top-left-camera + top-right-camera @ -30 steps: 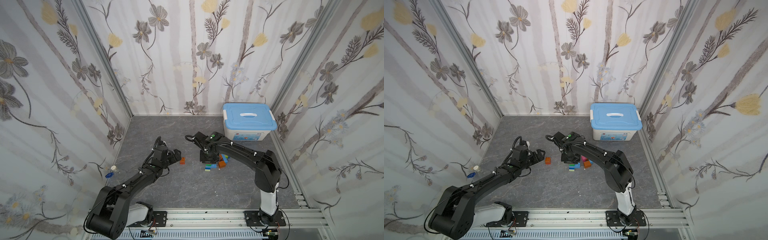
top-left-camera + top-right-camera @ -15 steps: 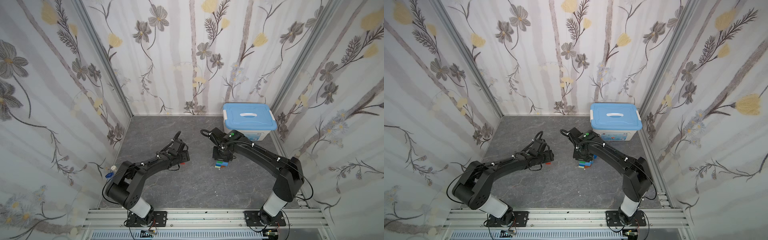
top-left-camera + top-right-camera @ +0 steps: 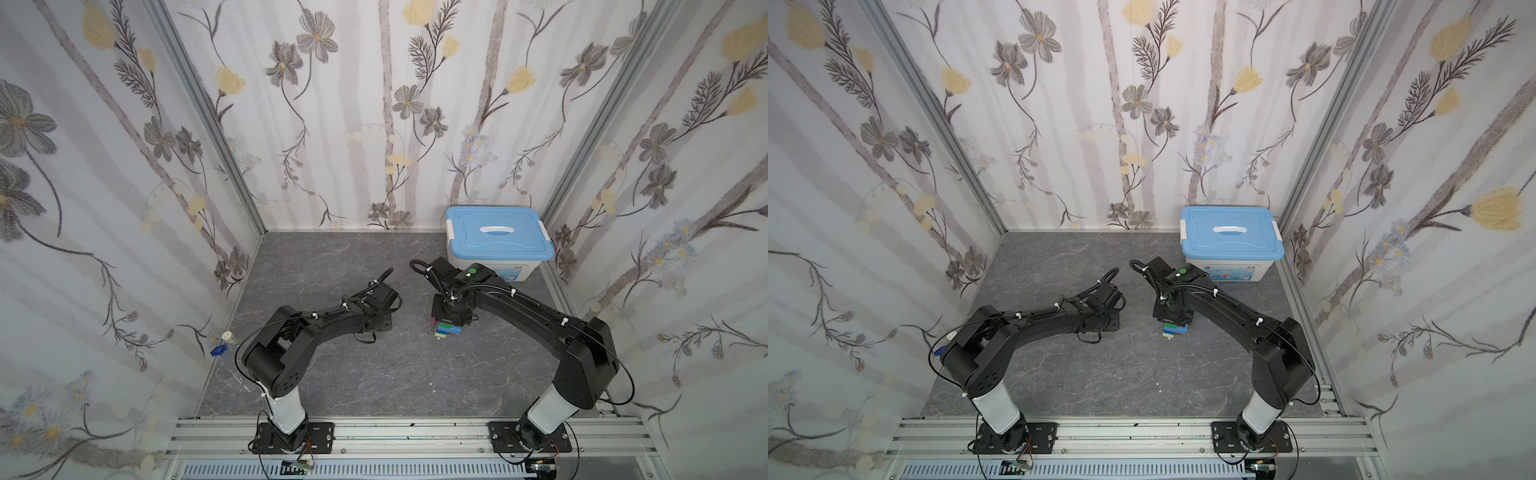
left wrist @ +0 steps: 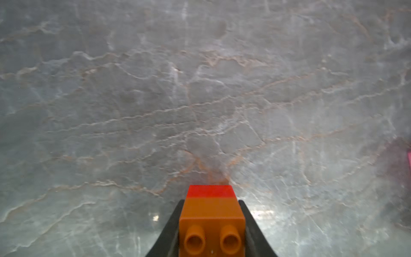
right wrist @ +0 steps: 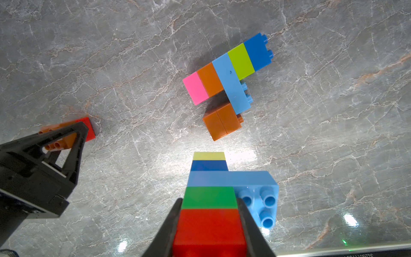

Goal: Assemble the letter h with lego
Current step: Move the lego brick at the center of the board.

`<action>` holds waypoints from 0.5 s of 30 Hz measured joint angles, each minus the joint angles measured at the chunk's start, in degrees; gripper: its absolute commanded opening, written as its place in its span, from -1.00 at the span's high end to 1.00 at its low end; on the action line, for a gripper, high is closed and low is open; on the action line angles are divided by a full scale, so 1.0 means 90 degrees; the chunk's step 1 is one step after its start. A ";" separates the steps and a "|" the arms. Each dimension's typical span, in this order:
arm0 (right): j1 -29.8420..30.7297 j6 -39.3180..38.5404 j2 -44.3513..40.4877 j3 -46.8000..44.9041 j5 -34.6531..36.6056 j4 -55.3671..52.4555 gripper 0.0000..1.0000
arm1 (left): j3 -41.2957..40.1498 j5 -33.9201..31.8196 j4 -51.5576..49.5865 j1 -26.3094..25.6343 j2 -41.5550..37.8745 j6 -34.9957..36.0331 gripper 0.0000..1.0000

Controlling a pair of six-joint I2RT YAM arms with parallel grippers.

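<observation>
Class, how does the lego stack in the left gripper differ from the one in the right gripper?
The left stack has two bricks, orange and red; the right stack shows at least five. The left stack is straight; the right stack's long light-blue brick juts sideways. Both are clamped: left gripper, right gripper.

Floor (image 3: 374, 386) between the 2 arm bases is pretty much wide open. Storage box (image 3: 496, 245) hogs the back right corner. Loose lego piece (image 5: 231, 75) lies just ahead of the brick stack (image 5: 209, 178) in the right gripper (image 5: 209, 200); left gripper (image 4: 211, 201) with its orange-red brick (image 4: 212, 222) sits nearby, bare floor between them.
</observation>
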 measured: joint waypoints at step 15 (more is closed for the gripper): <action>-0.0102 0.0002 -0.0029 -0.0032 -0.0049 0.0056 0.67 | 0.0335 0.0109 -0.0248 -0.0656 0.0384 -0.0265 0.13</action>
